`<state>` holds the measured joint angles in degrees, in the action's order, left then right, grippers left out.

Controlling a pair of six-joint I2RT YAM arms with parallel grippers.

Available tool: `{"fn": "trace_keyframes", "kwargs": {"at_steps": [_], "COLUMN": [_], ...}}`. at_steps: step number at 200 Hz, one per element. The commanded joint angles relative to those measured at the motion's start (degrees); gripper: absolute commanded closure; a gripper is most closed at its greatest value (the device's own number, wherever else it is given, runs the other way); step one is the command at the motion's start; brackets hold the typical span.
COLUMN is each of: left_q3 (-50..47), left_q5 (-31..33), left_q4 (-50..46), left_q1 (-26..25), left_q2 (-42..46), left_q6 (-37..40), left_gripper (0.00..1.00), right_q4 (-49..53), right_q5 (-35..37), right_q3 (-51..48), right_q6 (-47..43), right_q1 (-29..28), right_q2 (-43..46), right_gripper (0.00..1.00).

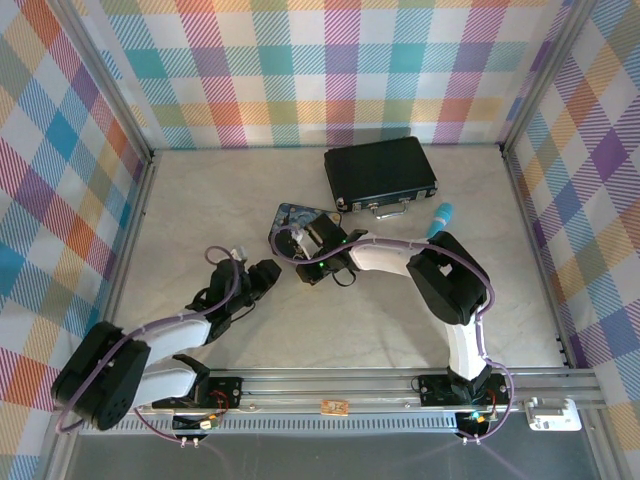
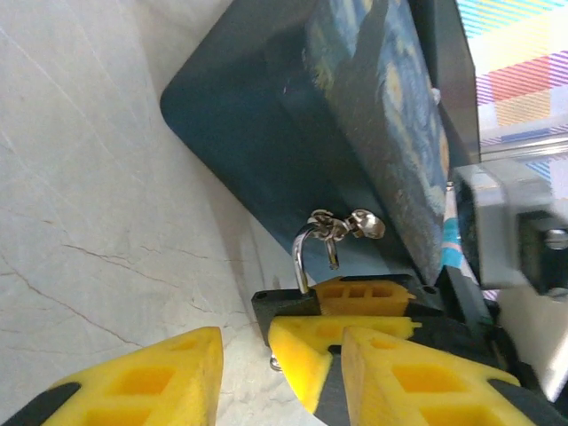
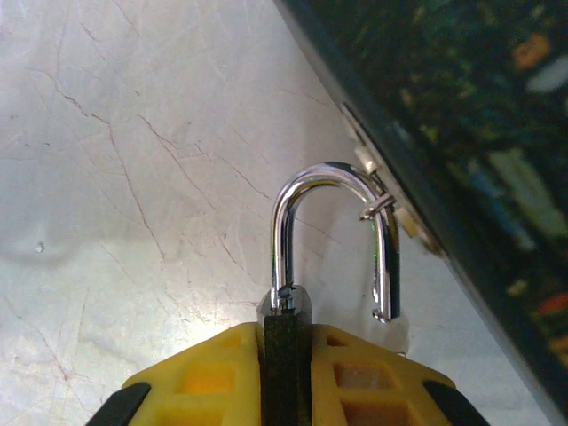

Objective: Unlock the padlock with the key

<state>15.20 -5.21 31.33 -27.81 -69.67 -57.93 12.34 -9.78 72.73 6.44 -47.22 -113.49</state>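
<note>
My right hand point(image 3: 286, 355) pinches the padlock point(image 3: 286, 306), its shackle point(image 3: 330, 170) pointing to 12 o'clock (it looks sprung). The key point(image 2: 344, 225) dangles there, 12 o'clock from my spread left hand point(image 1: 262, 276).

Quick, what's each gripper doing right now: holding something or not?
Left gripper: open, holding nothing.
Right gripper: closed on the padlock.
</note>
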Motion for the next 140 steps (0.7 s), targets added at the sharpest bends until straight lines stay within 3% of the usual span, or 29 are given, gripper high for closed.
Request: {"fn": "trace_keyframes", "kwargs": {"at_steps": [1,28,109,126,140], "left_q3": [2.7,3.5,5.2,5.2,5.2], "left_q5": [1.2,0.6,-1.3,-1.3,-0.9], "left_q4": [7.7,15.1,36.4,41.2,43.3], "left_q1": [-1.2,-2.0,-3.0,-3.0,-2.9], "left_q2": [-4.6,-12.1,-29.1,-32.3,-34.7], "left_q6": [-1.0,-3.1,-9.7,-10.9,-11.3], "left_gripper": [0.64,0.7,0.7,0.74,0.83], "right_q4": [-1.8,-3.2,-4.4,-4.7,-4.8], "right_q5": [-3.9,-4.8,-5.9,-6.4,-6.7], "right_q3": [-0.9,-1.7,-2.6,-2.5,-2.4], "right_q6": [0.1,0.6,0.8,1.0,1.2], "right_q1": [0.1,0.3,0.9,1.1,1.1], "right_q2": [1.7,1.9,2.0,1.7,1.5], "right_gripper": [1.0,1.0,1.0,1.0,1.0]}}
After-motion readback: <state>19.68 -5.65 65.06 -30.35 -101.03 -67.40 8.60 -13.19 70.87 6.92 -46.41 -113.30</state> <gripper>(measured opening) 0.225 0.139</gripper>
